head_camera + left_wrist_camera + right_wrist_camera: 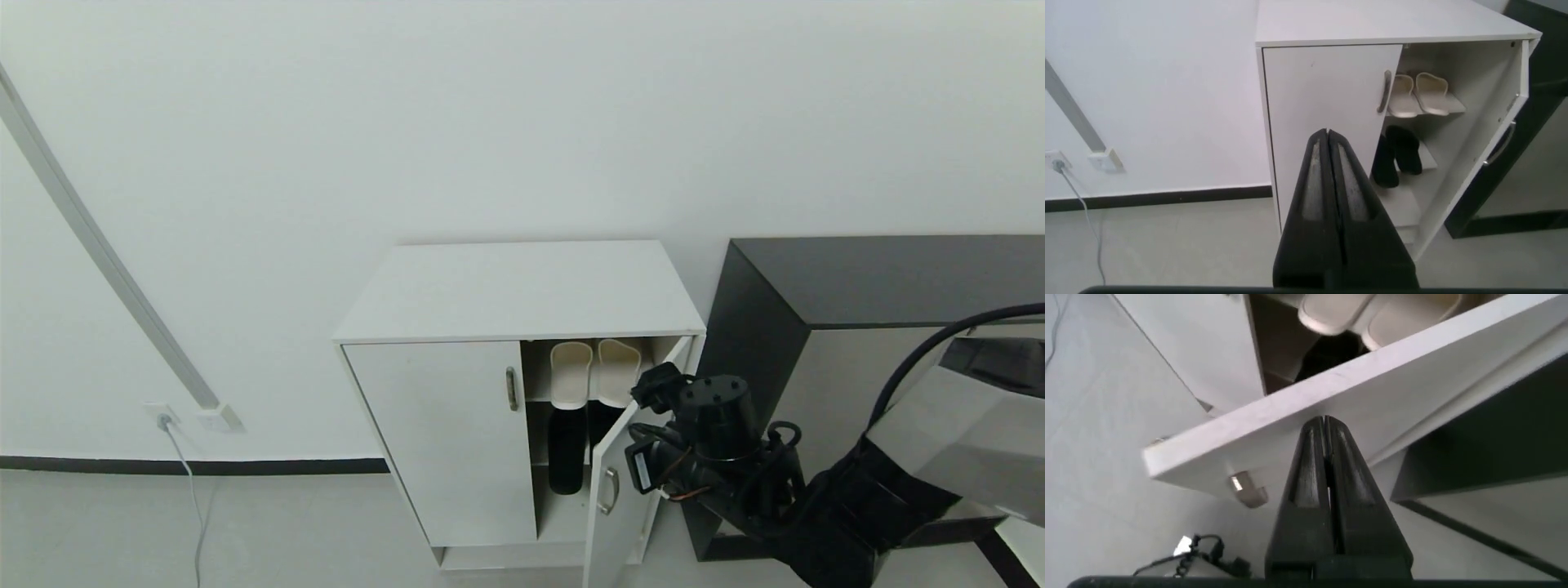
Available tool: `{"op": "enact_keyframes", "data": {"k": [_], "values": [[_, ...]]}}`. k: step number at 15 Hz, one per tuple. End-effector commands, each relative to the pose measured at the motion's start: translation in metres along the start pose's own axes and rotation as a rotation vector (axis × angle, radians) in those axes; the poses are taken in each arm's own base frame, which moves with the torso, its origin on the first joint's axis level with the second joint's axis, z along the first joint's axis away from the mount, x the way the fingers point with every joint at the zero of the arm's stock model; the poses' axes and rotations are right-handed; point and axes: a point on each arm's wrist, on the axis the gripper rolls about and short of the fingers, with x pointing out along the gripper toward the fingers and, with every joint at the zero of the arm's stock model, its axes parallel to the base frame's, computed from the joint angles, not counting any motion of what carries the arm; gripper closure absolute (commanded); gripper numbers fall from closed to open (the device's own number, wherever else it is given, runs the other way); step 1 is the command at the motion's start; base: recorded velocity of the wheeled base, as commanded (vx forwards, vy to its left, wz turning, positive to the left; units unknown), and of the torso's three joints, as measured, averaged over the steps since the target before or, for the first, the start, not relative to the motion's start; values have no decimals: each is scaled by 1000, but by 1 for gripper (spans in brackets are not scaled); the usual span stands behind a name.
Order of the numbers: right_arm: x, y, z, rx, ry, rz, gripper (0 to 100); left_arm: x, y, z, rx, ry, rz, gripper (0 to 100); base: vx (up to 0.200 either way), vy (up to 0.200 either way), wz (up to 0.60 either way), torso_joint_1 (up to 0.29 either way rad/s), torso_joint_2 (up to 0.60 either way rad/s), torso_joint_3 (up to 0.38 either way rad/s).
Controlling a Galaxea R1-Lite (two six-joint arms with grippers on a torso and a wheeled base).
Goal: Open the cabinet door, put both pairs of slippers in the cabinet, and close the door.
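The white cabinet [514,286] stands against the wall with its left door [445,441] closed and its right door [624,482] swung partly open. A cream pair of slippers [592,367] rests on the top shelf, and a black pair [566,449] on the shelf below. My right gripper [653,388] is shut, with its tips against the outer face of the right door [1388,384] near the top, above the door handle [1248,488]. My left gripper [1327,135] is shut and holds nothing, held in the air in front of the left door. Both pairs show past it: cream slippers [1422,94], black slippers [1398,155].
A dark cabinet [857,278] stands close to the right of the white one, just behind the open door. On the wall at the left are a slanted conduit [98,245] and a socket [167,420] with a cable hanging to the floor. The floor at the left is bare.
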Motion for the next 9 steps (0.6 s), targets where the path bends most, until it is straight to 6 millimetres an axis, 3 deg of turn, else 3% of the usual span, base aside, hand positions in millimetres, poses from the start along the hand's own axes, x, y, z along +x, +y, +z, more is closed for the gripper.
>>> {"op": "enact_keyframes", "data": {"k": [1,9], "values": [[25,-1,-12,6,3,-18,100,0,0,0,0,2,0,100,0,0,0,0,0,0],[76,-6,1,42,-108,-53,100,0,0,0,0,2,0,100,0,0,0,0,0,0]]}}
